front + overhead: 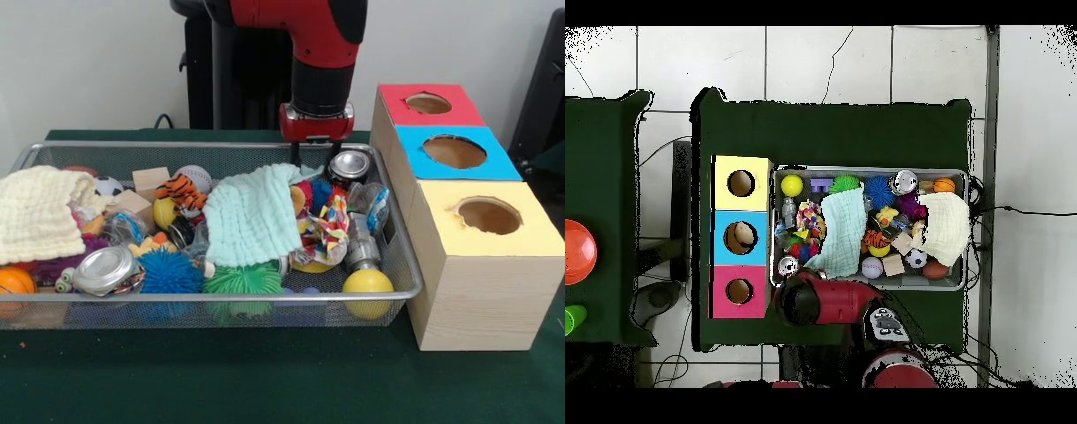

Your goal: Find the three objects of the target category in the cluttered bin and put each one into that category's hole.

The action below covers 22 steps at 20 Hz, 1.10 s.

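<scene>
Red arm [300, 22], black cylindrical wrist, red gripper [315, 152] mount

No lettering, label, brand or number can be read anywhere in either view. The cans [350, 165] in the wire bin [402, 265] show bare metal lids, and the three-holed wooden box [477, 291] carries only plain colour panels.

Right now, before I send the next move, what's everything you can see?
bin: one, wire mesh, on the green table
box: one, wooden, beside the bin; three holes, tops red, blue, yellow
cloths: two, pale green in the middle, cream at one end
spiky balls: two, blue, green, front
yellow ball: one, front corner near the box
orange ball: one, opposite front corner
cans: two, silver
tiger toy: one, striped, back
gripper: one, red and black, low over the bin's back edge
</scene>
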Available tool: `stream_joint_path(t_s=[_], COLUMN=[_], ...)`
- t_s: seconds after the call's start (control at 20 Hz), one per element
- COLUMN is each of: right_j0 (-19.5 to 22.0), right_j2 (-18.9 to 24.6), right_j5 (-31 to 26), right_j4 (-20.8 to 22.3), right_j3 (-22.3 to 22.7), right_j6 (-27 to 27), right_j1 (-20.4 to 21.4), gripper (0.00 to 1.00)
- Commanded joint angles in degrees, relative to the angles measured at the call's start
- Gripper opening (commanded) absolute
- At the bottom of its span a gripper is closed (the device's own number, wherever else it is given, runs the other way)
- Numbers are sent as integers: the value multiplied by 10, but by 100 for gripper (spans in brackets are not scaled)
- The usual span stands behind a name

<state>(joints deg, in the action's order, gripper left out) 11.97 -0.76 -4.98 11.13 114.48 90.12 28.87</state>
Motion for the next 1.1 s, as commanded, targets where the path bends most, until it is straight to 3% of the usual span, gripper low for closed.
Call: stream_joint_path(t_s=[0.05, 0.5, 1.1], right_j0=[-17, -30, -38], right_j2=[30, 28, 26], right_j5=[24, -104, -187], right_j4=[9, -9, 0], right_j3=[-75, -90, -127], right_j6=[65, 37, 32], right_j1=[-37, 35, 58], gripper=[100, 100, 100])
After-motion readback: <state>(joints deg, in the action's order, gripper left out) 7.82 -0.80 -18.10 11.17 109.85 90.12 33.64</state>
